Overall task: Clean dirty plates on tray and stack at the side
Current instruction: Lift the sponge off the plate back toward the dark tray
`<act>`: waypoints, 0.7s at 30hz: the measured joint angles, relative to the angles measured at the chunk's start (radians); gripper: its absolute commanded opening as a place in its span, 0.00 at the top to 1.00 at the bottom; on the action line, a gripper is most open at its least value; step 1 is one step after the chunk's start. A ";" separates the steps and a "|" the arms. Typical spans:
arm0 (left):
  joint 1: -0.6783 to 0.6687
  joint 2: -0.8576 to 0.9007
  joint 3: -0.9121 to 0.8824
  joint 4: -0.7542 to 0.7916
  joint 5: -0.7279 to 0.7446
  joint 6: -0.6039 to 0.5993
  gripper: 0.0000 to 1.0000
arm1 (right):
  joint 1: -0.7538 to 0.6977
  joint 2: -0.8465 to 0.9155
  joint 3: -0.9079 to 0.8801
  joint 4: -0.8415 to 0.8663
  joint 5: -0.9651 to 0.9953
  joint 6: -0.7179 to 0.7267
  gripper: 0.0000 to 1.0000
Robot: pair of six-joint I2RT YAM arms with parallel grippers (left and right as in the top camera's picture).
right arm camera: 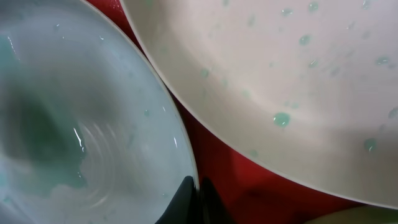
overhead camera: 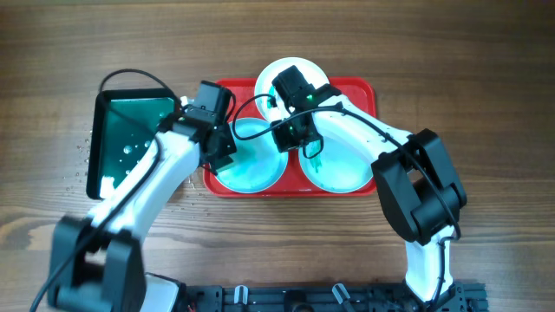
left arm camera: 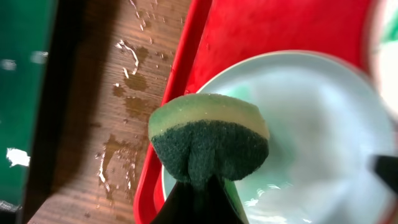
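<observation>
The red tray [overhead camera: 360,91] holds three plates. The white plate [overhead camera: 308,68] lies at the back, speckled with teal drops in the right wrist view [right arm camera: 292,81]. A pale turquoise plate [overhead camera: 256,169] lies front left and a second one [overhead camera: 342,169] front right. My left gripper [overhead camera: 218,147] is shut on a yellow-and-dark-green sponge [left arm camera: 208,140], held over the left plate's [left arm camera: 311,118] left rim. My right gripper [overhead camera: 290,134] is shut on that plate's right rim [right arm camera: 194,196]. A teal smear shows on the plate [right arm camera: 56,155].
A smaller dark green tray [overhead camera: 130,130], wet inside, lies left of the red tray and also shows in the left wrist view [left arm camera: 18,74]. Water drops and puddles [left arm camera: 134,81] spot the wooden table between the two trays.
</observation>
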 measured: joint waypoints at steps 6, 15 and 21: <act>0.038 -0.243 0.000 -0.063 -0.002 -0.081 0.96 | 0.000 0.000 0.004 -0.025 0.000 0.000 0.96; 0.162 -0.522 0.000 -0.247 -0.003 -0.117 0.96 | 0.001 -0.063 0.083 -0.151 0.029 0.000 0.96; 0.162 -0.525 -0.001 -0.275 -0.003 -0.117 0.96 | 0.012 -0.145 0.216 -0.308 0.231 0.000 0.95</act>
